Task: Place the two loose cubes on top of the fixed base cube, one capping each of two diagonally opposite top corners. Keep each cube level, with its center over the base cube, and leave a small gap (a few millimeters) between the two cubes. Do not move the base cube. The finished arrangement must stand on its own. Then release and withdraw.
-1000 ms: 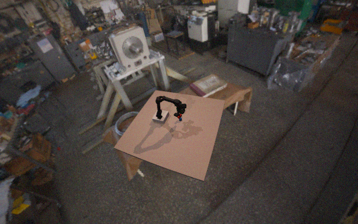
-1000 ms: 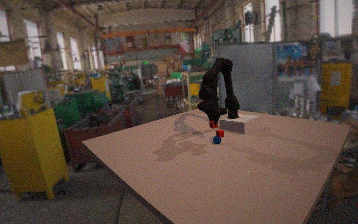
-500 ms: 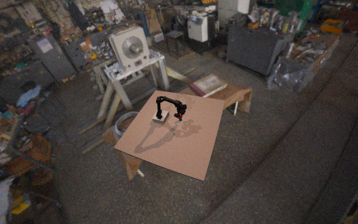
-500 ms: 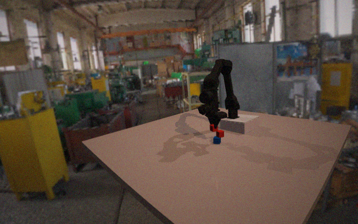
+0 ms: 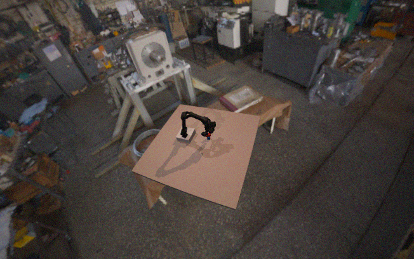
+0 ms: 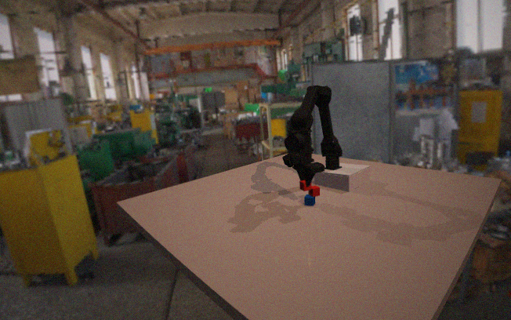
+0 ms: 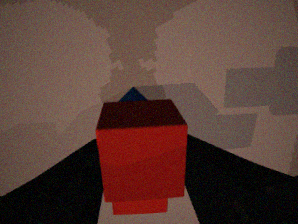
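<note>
The blue base cube point(image 5: 208, 138) point(image 6: 309, 201) point(image 7: 133, 95) stands on the table; in the wrist view only one corner shows past the held cube. One red cube point(image 6: 314, 191) sits on its top, offset to the right in the exterior view; a red strip of it point(image 7: 140, 206) shows below the held cube in the wrist view. My gripper point(image 6: 306, 183) point(image 7: 141, 145) points down, shut on the other red cube point(image 6: 302, 185) point(image 7: 142, 150). It holds that cube above the base cube's other side, slightly higher than the placed cube. Any gap between the red cubes is hidden.
The arm's pale mounting block point(image 5: 190, 133) point(image 6: 333, 180) stands on the table point(image 5: 203, 181) point(image 6: 313, 251) behind the cubes in the exterior view. Arm shadows lie across the table around the cubes.
</note>
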Controlling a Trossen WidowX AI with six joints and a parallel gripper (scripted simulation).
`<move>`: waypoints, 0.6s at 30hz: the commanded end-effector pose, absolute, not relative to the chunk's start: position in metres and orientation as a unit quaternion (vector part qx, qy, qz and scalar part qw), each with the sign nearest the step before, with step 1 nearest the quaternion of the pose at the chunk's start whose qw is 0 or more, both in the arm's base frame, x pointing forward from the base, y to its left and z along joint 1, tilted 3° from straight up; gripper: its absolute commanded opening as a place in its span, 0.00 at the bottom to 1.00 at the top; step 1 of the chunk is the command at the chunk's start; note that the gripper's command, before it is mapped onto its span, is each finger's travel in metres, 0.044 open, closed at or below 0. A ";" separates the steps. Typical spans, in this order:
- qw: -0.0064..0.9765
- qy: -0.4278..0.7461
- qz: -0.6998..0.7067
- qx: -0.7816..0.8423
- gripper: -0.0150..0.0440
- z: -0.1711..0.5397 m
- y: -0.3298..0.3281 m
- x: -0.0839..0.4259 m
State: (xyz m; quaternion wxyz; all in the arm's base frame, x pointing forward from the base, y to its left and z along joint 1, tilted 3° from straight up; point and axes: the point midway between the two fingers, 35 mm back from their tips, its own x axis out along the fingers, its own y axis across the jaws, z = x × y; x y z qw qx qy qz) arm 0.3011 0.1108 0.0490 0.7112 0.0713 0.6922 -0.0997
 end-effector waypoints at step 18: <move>0.711 0.692 -0.100 0.072 0.43 0.020 0.110 0.303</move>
